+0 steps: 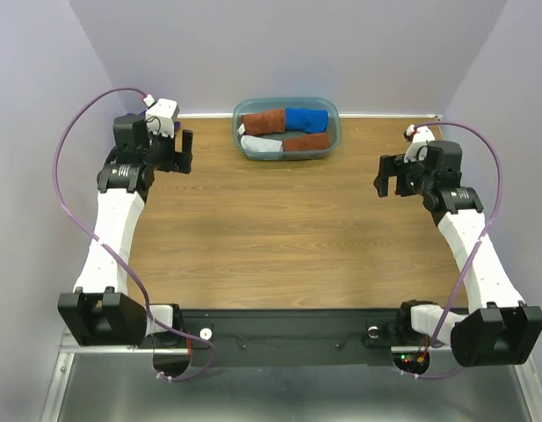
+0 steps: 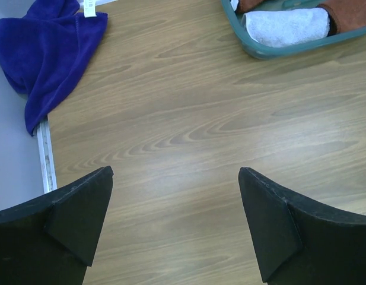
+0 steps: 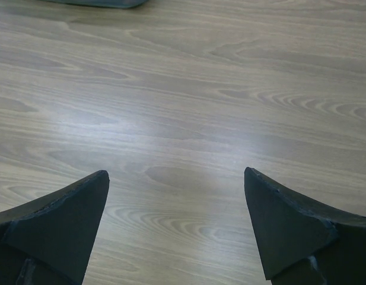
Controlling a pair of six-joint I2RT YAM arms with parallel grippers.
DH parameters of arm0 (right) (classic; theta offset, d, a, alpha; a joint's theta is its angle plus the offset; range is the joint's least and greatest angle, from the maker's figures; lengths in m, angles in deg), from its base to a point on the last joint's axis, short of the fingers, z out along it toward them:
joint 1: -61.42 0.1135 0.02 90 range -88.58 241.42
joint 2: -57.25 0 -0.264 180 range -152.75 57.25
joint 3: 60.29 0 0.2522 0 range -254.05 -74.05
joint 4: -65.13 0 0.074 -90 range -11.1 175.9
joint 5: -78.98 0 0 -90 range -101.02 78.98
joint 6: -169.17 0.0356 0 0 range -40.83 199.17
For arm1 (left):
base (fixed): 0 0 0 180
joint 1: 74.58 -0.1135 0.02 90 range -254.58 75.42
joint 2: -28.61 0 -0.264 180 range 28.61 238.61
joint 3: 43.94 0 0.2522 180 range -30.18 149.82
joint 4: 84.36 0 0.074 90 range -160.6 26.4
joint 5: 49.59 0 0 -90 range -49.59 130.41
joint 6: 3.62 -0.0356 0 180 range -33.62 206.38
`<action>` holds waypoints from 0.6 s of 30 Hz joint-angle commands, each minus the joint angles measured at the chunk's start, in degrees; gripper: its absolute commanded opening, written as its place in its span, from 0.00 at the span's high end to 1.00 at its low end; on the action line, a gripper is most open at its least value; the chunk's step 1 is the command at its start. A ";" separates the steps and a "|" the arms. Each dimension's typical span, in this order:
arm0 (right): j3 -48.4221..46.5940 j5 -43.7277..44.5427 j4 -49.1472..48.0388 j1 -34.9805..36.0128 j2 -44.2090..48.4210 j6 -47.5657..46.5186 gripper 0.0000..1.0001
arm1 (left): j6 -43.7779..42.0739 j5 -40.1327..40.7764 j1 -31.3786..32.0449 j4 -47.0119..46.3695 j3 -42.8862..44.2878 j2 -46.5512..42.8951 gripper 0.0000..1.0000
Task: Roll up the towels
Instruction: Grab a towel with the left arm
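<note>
Step in hand, as I judge it: the start of a fresh roll, with nothing yet gripped. The teal-grey plastic tub (image 1: pixel 334 132) is sitting at the far edge of the wood-grain table (image 1: pixel 279 229) and is holding four finished cylinders: a rust-brown roll (image 1: pixel 263 121) and a bright blue roll (image 1: pixel 306 120) in the far half, and a pale grey roll (image 1: pixel 262 147) and a second rust-brown roll (image 1: pixel 307 142) in the near half, all looking soft and fuzzy. The unrolled piece, a deep purple towel (image 2: pixel 46 53), is lying well to the left of the tub, crumpled and not flat, with one side drooping over the table edge toward the wall and its small white tag (image 2: pixel 88 7) showing at the top. The left end effector (image 2: pixel 175 170) is hovering left of the tub with its fingers spread wide and nothing between them. The right end effector (image 3: pixel 175 172) is hanging right of the tub over bare table, likewise gaping wide and carrying nothing. The next move probably calls for the left arm swinging further left from the tub, pinching a purple corner and dragging the cloth onto open table for flattening. Being limp pile fabric, it will likely be bunching and sliding rather than holding shape, so both arms may be needed to spread it.
</note>
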State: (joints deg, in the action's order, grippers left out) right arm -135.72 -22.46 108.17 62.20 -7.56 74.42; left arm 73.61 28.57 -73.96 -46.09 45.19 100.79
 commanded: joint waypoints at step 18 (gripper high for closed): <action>-9.08 -3.15 6.14 -0.16 -9.19 -3.33 0.00 | -10.59 -0.48 -11.70 10.21 62.79 60.87 0.18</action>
State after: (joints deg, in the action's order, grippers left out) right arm -142.36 -23.73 113.40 62.20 -16.20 72.30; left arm 66.39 28.57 -84.47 -38.66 101.56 159.65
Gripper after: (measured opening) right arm 0.999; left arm 0.825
